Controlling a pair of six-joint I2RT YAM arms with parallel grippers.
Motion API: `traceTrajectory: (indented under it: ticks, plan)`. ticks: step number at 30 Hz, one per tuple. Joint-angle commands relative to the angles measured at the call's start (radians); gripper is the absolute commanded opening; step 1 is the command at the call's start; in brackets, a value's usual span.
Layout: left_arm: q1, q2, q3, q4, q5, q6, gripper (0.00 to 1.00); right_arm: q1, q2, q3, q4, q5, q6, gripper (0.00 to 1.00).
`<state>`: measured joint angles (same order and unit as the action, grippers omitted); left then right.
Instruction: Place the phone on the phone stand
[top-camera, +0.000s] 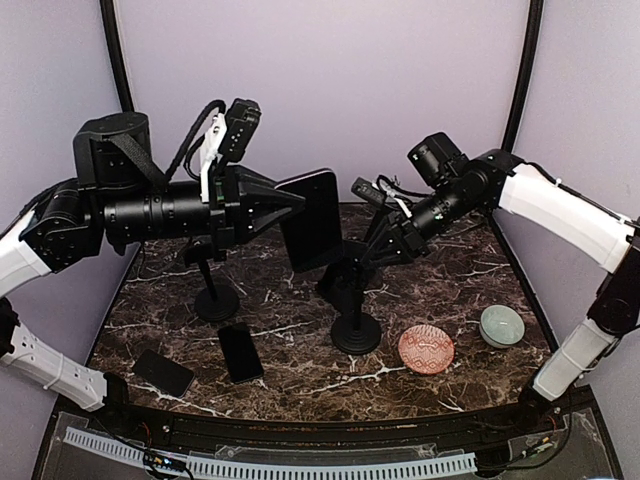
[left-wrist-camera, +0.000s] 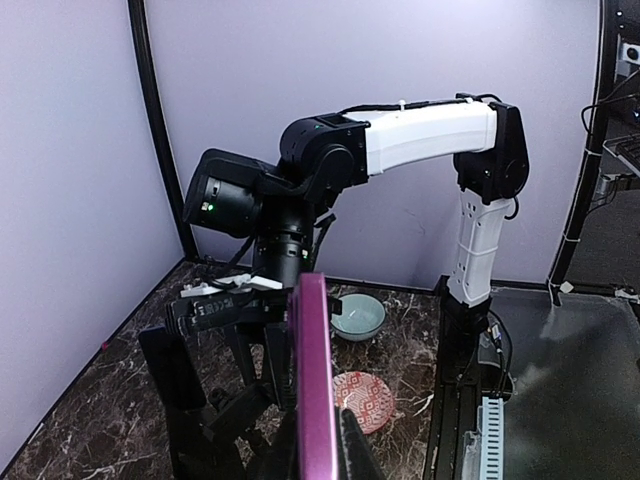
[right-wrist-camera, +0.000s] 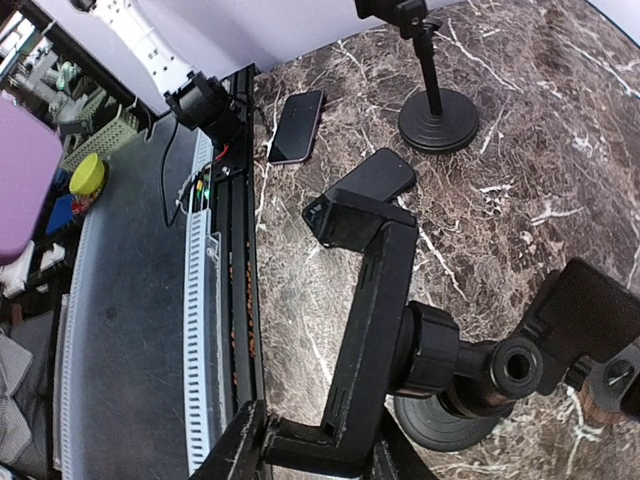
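Item: phone (top-camera: 312, 222), dark-faced with a purple edge, held upright and off the counter (top-camera: 300, 385), edge-on to the left wrist camera. It was clamped by its side edge in the left claw (top-camera: 290, 205), fingers pressed together on it. The phone hung at 11 o'clock of the phone stand's base, not yet seated. Item: phone stand (top-camera: 352, 300), black, with a round base near the counter's middle and its cradle bracket (right-wrist-camera: 370, 300) tilted. The right claw (top-camera: 375, 250) was part open around the lower end of that bracket, a finger on either side. Item: second stand (top-camera: 214, 300), black, at 9 o'clock of the first, well apart. Item: black handset (top-camera: 240, 352), flat on the counter at 8 o'clock of the phone stand. Item: another handset (top-camera: 163, 372), flat, further out at 8 o'clock near the counter's edge. Item: patterned pink dish (top-camera: 426, 349), just beside the stand's base at 3 o'clock. Item: pale green bowl (top-camera: 501, 325), at 2 o'clock of the dish.
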<state>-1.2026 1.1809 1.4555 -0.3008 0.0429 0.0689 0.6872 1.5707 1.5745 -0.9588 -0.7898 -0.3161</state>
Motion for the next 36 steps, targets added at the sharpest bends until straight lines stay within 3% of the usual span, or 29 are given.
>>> traceTrajectory:
  ticks: [1,5,11,18,23,30,36]
  plan:
    - [-0.003,-0.006,0.0,0.08,-0.003,0.017,0.0,-0.013,0.011,0.038,0.006,-0.007,0.03,0.37]
    - [-0.002,-0.009,-0.006,0.075,-0.008,0.014,0.0,-0.026,0.007,0.046,0.009,0.01,0.066,0.43]
    - [-0.003,-0.018,-0.023,0.085,-0.01,0.008,0.0,-0.044,0.011,0.045,-0.002,0.004,0.087,0.36]
    - [-0.003,-0.012,-0.025,0.09,0.001,-0.001,0.0,-0.047,0.005,0.034,-0.005,0.017,0.073,0.11]
    - [-0.002,0.034,0.007,0.085,0.054,0.0,0.0,-0.047,-0.007,0.017,-0.034,0.009,-0.058,0.0]
    - [0.002,0.174,0.104,0.067,0.215,0.024,0.0,-0.047,-0.003,-0.022,-0.15,-0.038,-0.356,0.0]
    - [0.049,0.277,0.178,0.075,0.384,0.016,0.0,-0.047,0.013,0.053,-0.27,-0.132,-0.484,0.0]
